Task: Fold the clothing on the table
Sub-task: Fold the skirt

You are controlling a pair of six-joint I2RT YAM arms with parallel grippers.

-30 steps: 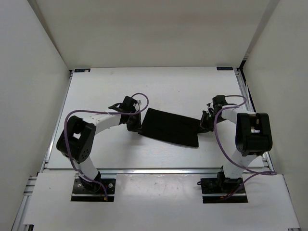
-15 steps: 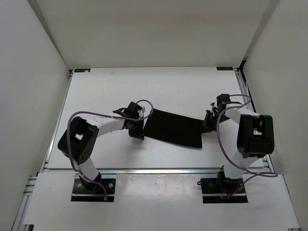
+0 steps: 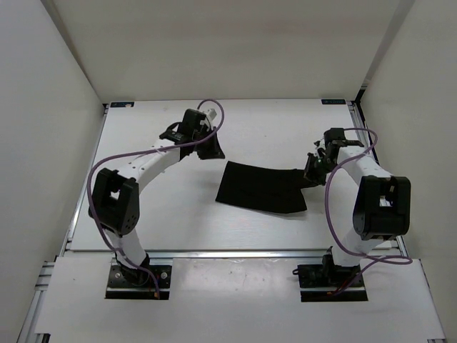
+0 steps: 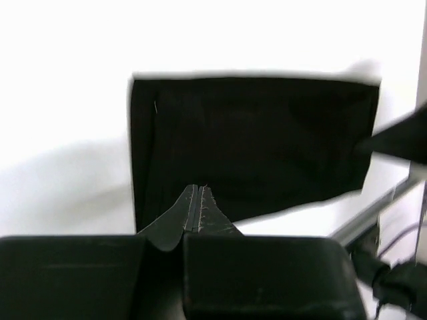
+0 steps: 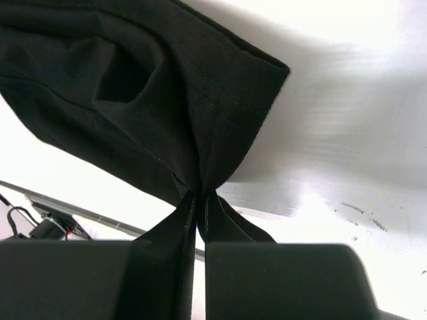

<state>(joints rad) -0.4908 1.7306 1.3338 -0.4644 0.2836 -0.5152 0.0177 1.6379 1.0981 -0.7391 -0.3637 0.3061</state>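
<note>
So left gripper (image 3: pixel 213 150) had let go of the cloth (image 3: pixel 260 189) and backed off to upper left of centre, jaws shut, empty. Right gripper (image 3: pixel 310 174) stayed clamped on the cloth's right edge, bunching it. Cloth lay flat mid-frame on the table (image 3: pixel 271 128). Fold not yet laid; right release likely next.

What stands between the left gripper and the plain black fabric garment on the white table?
Nothing visible: only white tabletop lies between the shut left gripper and the plain black fabric garment. The right gripper pinches the garment's right edge.
</note>
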